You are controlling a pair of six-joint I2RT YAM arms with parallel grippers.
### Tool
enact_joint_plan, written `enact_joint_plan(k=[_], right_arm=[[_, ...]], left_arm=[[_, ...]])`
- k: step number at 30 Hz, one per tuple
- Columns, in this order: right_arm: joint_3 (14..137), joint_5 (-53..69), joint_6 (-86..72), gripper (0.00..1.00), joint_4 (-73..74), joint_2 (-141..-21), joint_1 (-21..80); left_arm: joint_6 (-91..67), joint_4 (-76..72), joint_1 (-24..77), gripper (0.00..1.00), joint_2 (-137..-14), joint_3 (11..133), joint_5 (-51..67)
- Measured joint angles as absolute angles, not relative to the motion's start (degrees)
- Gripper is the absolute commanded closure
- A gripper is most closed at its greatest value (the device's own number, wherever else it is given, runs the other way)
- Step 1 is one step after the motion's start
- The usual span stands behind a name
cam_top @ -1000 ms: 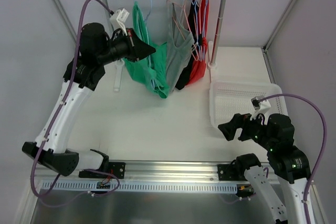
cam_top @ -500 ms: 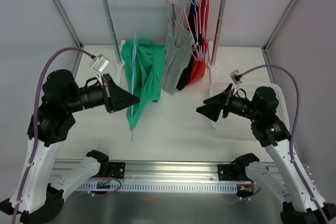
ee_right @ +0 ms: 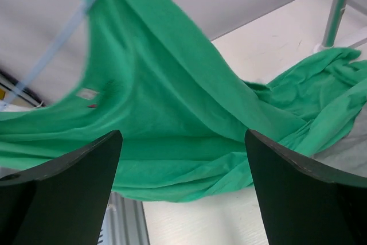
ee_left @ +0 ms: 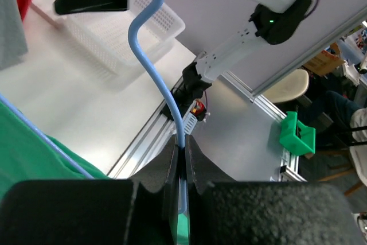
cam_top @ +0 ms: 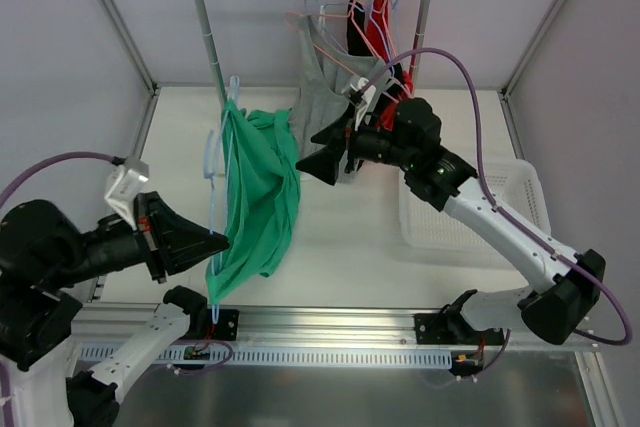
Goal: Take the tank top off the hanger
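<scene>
Clamping the hanger point(ee_left: 150, 55) tight in the left pincer point(ee_left: 182, 159), dangling the tank top point(cam_top: 255, 202), draped on it, above the counter point(cam_top: 340, 237), near left. Gaping wide with the right pincer point(cam_top: 318, 152), hovering just beside it.

left tool point(cam_top: 222, 241): tip on the blue hanger point(cam_top: 212, 162) wire
green tank top point(cam_top: 258, 197): hangs from that hanger, just beyond left tool
right tool point(cam_top: 318, 159): jaws apart, near green tank top's upper edge
</scene>
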State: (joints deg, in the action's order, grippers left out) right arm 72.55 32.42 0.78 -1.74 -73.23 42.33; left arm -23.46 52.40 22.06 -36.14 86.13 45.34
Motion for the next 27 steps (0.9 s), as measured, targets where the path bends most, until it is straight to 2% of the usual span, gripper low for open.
enact_joint_plan(k=[5, 8, 20, 27], right_arm=[[75.31, 32.69, 2.0, 0.06, -3.2, -77.73, 42.48], [75.96, 34.2, 3.2, 0.05, -3.57, -78.13, 43.27], [77.58, 36.64, 9.8, 0.06, -6.94, -77.76, 47.59], [78.94, 35.51, 10.96, 0.1, -10.2, -79.68, 48.23]], left_arm=[[-23.49, 52.69, 22.59, 1.0, -37.21, 102.06, 45.32], [-24.01, 50.89, 23.31, 1.0, -37.1, 105.84, 47.07], [-29.54, 51.37, 23.33, 1.0, -40.36, 92.42, 50.89], [-30.83, 51.29, 23.33, 1.0, -38.04, 87.29, 52.73]])
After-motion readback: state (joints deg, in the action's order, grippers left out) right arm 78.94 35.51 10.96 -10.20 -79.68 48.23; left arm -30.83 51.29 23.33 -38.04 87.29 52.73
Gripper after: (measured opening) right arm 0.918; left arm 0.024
